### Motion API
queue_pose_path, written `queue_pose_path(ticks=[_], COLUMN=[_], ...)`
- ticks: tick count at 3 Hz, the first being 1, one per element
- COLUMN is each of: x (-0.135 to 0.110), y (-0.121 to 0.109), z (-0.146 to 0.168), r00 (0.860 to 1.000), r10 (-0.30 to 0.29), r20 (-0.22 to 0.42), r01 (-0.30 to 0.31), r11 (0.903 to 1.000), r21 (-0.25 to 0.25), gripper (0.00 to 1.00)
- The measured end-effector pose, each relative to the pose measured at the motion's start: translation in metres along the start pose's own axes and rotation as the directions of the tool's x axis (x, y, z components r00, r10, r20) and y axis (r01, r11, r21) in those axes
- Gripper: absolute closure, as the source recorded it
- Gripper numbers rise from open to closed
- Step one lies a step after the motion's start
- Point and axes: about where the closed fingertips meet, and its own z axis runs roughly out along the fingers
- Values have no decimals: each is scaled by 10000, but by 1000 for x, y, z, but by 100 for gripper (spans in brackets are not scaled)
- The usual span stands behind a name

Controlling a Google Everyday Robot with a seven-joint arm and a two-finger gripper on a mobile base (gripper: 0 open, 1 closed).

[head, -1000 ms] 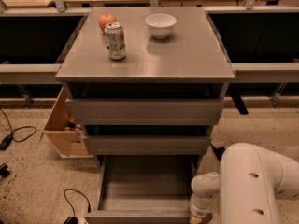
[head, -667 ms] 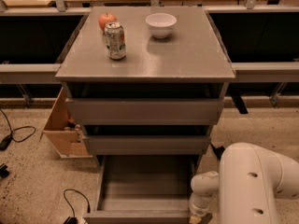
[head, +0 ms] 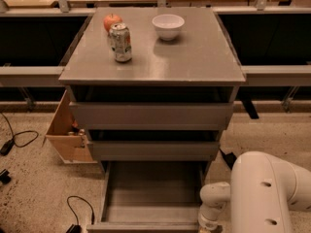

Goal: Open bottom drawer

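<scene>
The grey cabinet (head: pixel 153 62) has three drawers. The bottom drawer (head: pixel 153 193) is pulled far out; its wide shallow grey tray lies open and its front edge (head: pixel 146 225) runs along the bottom of the camera view. The two taller drawer fronts (head: pixel 150 115) above stand only slightly out. My white arm (head: pixel 267 193) reaches down at the lower right, next to the drawer's right front corner. The gripper is at about (head: pixel 209 225), at the frame's bottom edge and mostly cut off.
On the cabinet top stand a soda can (head: pixel 120 42), an apple (head: pixel 112 21) and a white bowl (head: pixel 168 26). A light tan wooden box (head: pixel 68 130) sits left of the cabinet. Black cables (head: pixel 19 140) lie on the speckled floor at left.
</scene>
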Motion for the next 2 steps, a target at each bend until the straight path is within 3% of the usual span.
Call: queue_pose_path(ticks=[2], x=[4], y=[7], z=[4], r00=[9999], r10=[78], r20=[64], r01=[-76], r11=[9996], r21=[-286], gripper=[100])
